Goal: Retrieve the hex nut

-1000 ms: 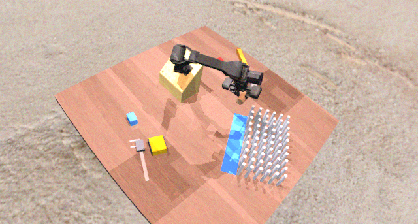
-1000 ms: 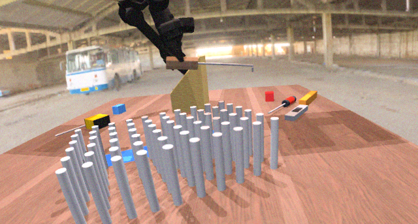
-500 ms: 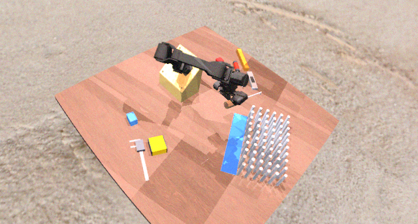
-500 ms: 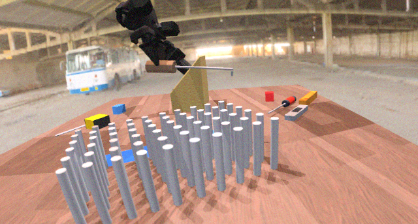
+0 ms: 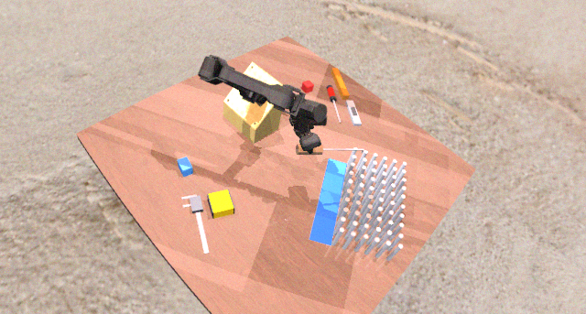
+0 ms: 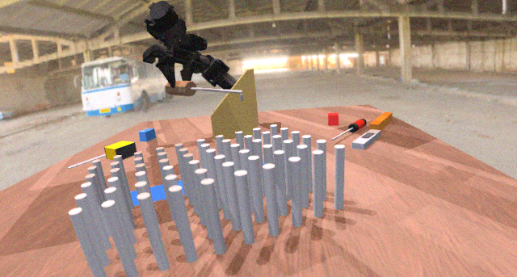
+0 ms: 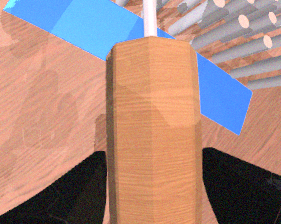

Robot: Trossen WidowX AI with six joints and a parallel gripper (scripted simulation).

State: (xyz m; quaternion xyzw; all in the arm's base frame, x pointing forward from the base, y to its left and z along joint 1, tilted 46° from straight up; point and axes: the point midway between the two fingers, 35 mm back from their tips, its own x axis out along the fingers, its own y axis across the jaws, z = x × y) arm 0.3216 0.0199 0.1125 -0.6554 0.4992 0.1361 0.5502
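Note:
My gripper (image 5: 309, 150) (image 6: 178, 85) (image 7: 153, 160) is shut on the wooden handle (image 6: 188, 89) (image 7: 153, 100) of a hook tool. Its thin metal rod (image 5: 339, 149) (image 6: 214, 90) (image 7: 149, 17) ends in a short bend (image 6: 241, 96) pointing down. The tool is held in the air, roughly level; in the exterior view the bend is above the spacer tops. The metal spacers (image 5: 375, 156) (image 6: 339, 176) (image 7: 273, 70) stand upright in rows. The blue taped strip (image 5: 326, 218) (image 6: 157, 194) (image 7: 221, 97) lies along their front. I cannot make out the hex nut in any view.
A yellow block (image 5: 221, 203) (image 6: 121, 149), a pronged tool (image 5: 201, 232) and a blue block (image 5: 185, 166) (image 6: 147, 135) lie on the strip's side. A red cube (image 5: 307, 86), screwdriver (image 5: 331, 93), orange bar (image 5: 340, 82) and grey device (image 5: 353, 113) lie beyond. A pale angled block (image 5: 267, 122) (image 6: 238, 111) stands under the arm.

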